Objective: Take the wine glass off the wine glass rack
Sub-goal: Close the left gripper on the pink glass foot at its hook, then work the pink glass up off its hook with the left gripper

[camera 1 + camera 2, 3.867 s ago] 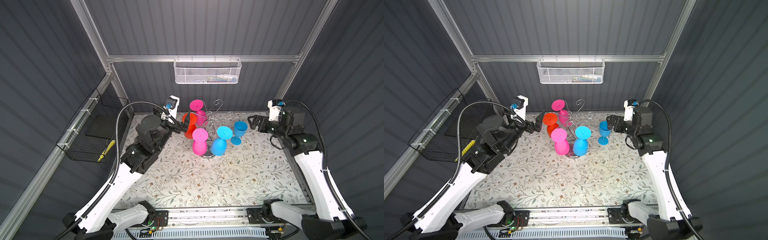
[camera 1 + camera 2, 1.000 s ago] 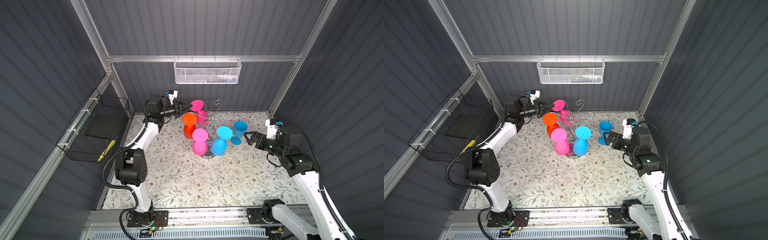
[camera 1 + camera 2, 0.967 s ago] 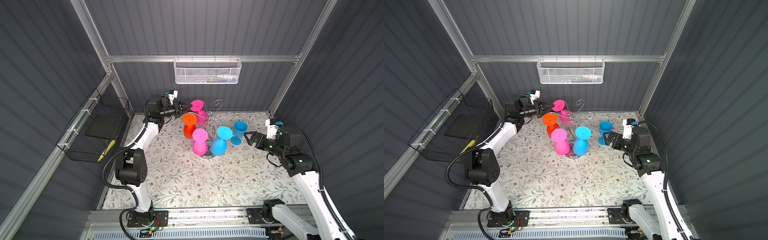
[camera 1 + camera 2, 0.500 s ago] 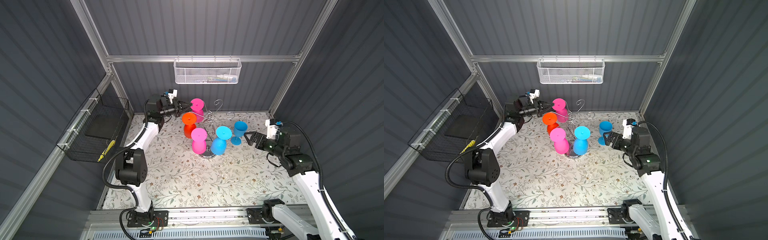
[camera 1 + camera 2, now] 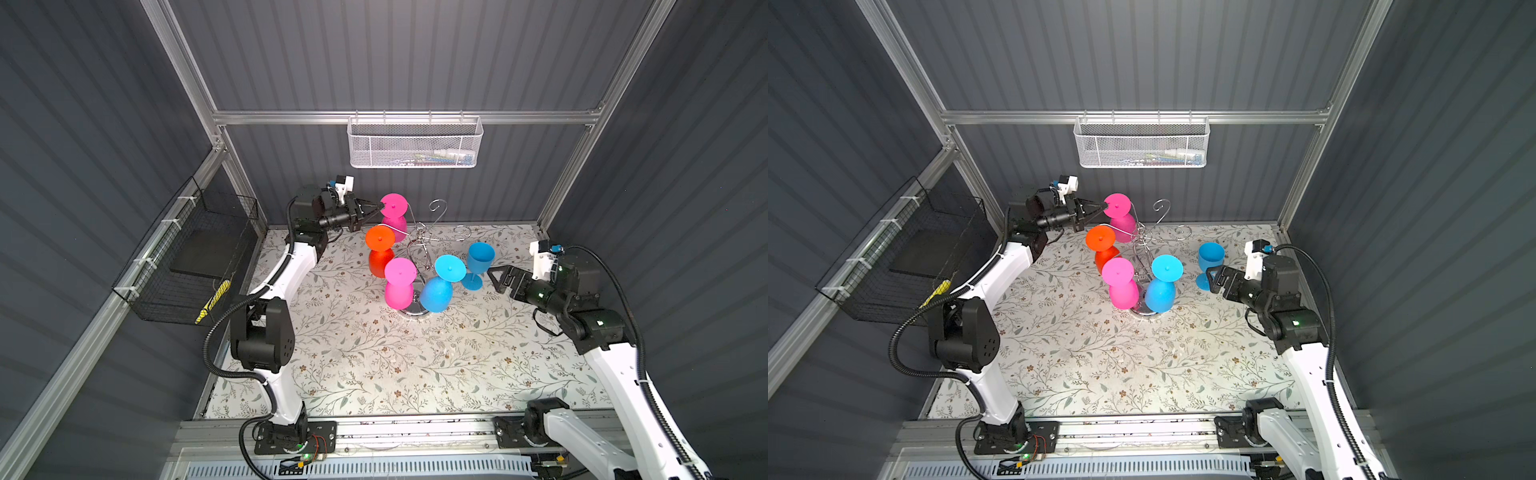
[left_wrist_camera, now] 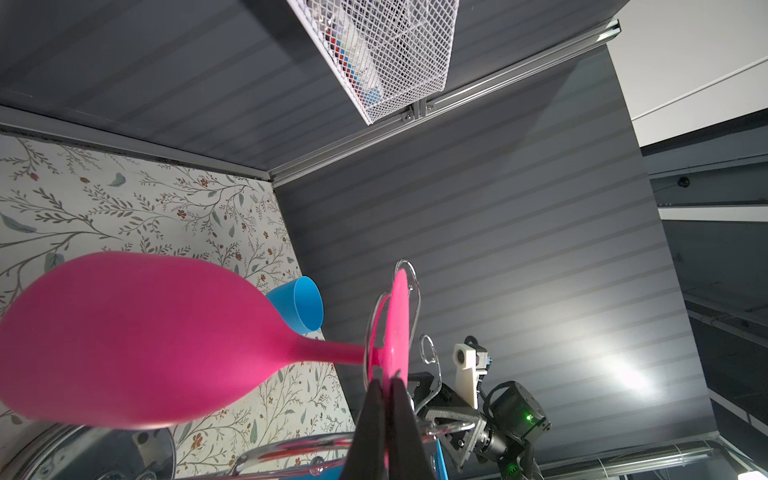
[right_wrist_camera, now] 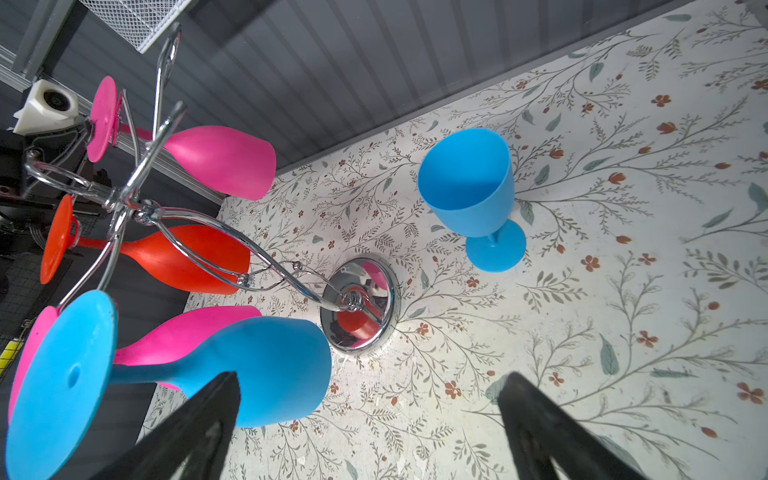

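The left gripper point(image 5: 379, 206) apparently pinches the foot of the back-edge pink wine glass point(image 5: 395, 209), stem hanging vertically; right gripper point(image 5: 497, 279) wide, farther.

No legible text, label, brand or number in any view. Packaging inside the white mesh basket point(image 5: 411, 145) is too small and blurred to read. The yellow item point(image 5: 212, 297) in the black wire basket point(image 5: 158, 297) is also unreadable.

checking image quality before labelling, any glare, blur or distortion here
In both top views: sharp, bright patch on the floral table mat; left wrist view: light glare on the grey slatted wall; right wrist view: round mirror-like chrome rack base reflects red and pink.
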Controlling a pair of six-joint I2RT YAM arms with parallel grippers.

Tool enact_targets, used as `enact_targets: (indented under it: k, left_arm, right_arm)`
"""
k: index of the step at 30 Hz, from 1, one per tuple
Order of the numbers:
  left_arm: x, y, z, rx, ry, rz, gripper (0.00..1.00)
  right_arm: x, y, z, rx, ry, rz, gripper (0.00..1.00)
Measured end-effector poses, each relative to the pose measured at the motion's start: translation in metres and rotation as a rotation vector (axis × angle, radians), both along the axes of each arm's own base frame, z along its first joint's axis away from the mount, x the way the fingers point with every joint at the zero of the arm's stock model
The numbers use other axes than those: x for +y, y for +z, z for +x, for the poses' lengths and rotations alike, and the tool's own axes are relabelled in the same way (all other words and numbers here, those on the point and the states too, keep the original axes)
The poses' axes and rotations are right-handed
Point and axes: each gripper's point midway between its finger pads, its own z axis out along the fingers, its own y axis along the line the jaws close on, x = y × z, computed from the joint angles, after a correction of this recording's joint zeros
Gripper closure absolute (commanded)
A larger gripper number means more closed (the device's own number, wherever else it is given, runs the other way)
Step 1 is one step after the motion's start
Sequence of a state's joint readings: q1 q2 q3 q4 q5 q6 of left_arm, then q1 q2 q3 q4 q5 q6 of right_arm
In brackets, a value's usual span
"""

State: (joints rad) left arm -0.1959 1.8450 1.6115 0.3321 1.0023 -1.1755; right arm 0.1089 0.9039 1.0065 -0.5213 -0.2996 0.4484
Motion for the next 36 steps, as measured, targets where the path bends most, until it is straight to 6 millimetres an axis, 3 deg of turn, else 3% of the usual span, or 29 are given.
enact_targets:
  k: [36]
  left_arm:
    - [-0.006,0.036,-0.004,-0.064,-0.001,-0.020,1.00]
  right_arm:
    - [0.000,0.000,0.000,0.002,0.000,0.000,0.01]
